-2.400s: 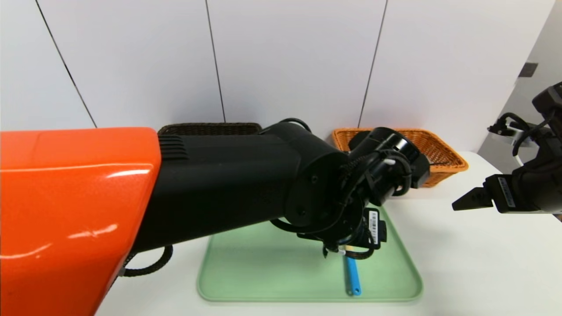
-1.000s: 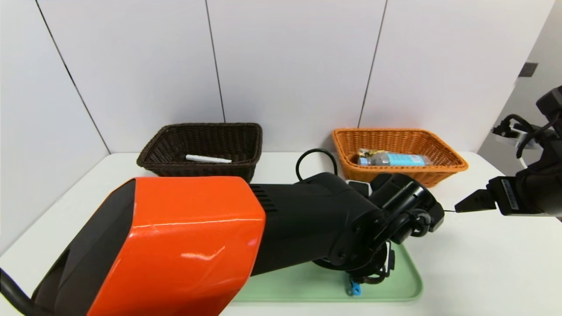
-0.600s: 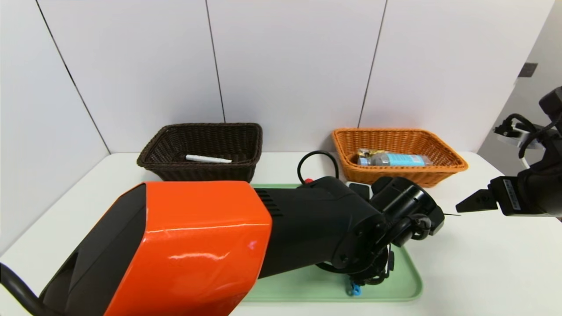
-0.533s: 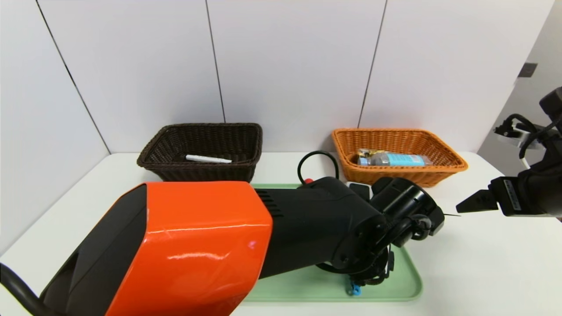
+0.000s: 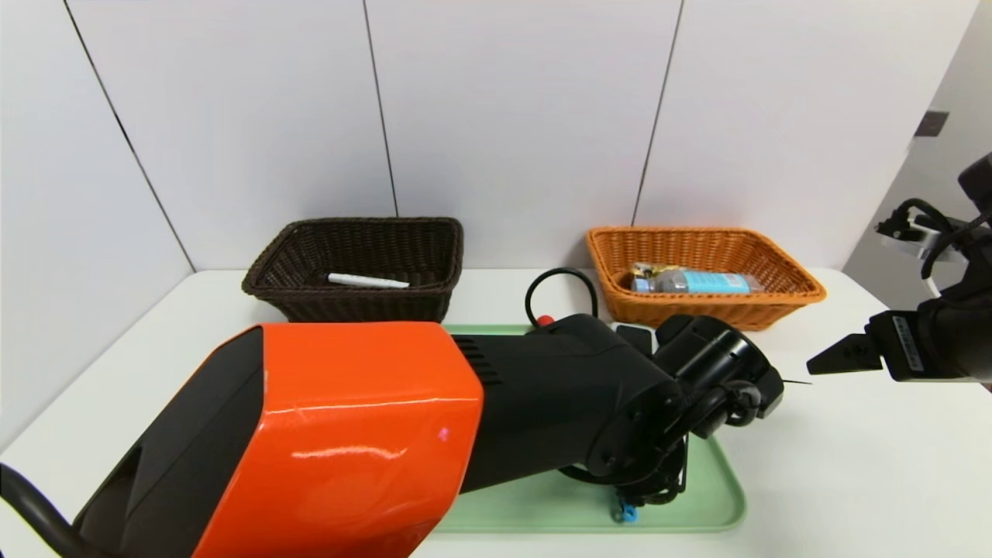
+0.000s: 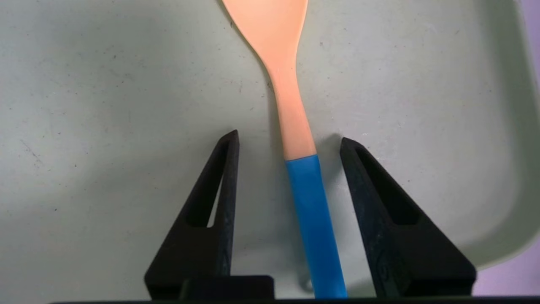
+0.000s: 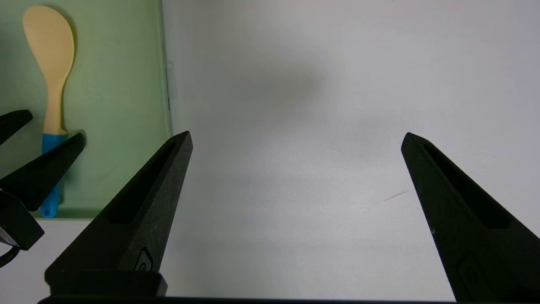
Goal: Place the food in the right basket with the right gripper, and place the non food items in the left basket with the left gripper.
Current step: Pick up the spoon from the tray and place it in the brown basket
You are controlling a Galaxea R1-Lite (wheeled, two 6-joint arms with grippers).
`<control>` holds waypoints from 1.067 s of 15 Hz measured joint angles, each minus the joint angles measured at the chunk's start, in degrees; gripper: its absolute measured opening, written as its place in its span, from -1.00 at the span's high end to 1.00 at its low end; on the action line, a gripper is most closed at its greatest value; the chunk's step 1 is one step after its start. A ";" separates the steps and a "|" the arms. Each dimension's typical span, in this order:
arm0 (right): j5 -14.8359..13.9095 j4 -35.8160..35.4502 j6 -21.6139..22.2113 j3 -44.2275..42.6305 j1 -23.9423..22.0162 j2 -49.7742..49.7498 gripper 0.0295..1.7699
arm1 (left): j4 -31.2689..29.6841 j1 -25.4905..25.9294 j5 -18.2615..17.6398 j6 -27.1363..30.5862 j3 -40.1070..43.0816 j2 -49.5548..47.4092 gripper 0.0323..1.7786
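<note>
A spoon [image 6: 291, 105] with a peach bowl and a blue handle [image 6: 314, 219] lies flat on the green tray [image 6: 105, 105]. My left gripper [image 6: 288, 137] is down at the tray, open. Its two fingers straddle the handle where blue meets peach, with a gap on each side. In the head view my left arm hides most of the spoon; only the handle's blue end [image 5: 625, 511] shows. My right gripper [image 7: 296, 136] hangs open and empty over the bare table, right of the tray. The dark left basket [image 5: 364, 222] and orange right basket [image 5: 783, 267] stand at the back.
A white stick-shaped item [image 5: 366, 280] lies in the dark basket. A bottle with a blue label [image 5: 697, 281] and a wrapped item lie in the orange one. The tray's raised rim [image 7: 165, 105] runs between the spoon and my right gripper.
My left arm has come down from above the tray onto the spoon's handle and has hardly moved in the last second. The right gripper has drifted slightly to the right.
</note>
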 joint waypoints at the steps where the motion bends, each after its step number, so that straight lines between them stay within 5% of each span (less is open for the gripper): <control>1: 0.00 0.02 -0.02 0.00 0.00 -0.16 -0.93 | 0.02 0.00 0.00 -0.05 0.00 0.02 0.23; 2: 0.05 0.05 -0.02 -0.01 0.00 -0.32 -0.93 | 0.11 0.00 -0.10 -0.13 0.00 0.02 0.75; 3: 0.11 0.05 0.00 0.00 0.00 -0.43 -0.93 | 0.10 0.00 -0.18 -0.18 0.00 0.05 0.89; 16: 0.07 0.05 0.09 1.54 -0.37 -2.06 -0.93 | 0.22 2.79 -1.38 1.55 0.00 -11.41 0.89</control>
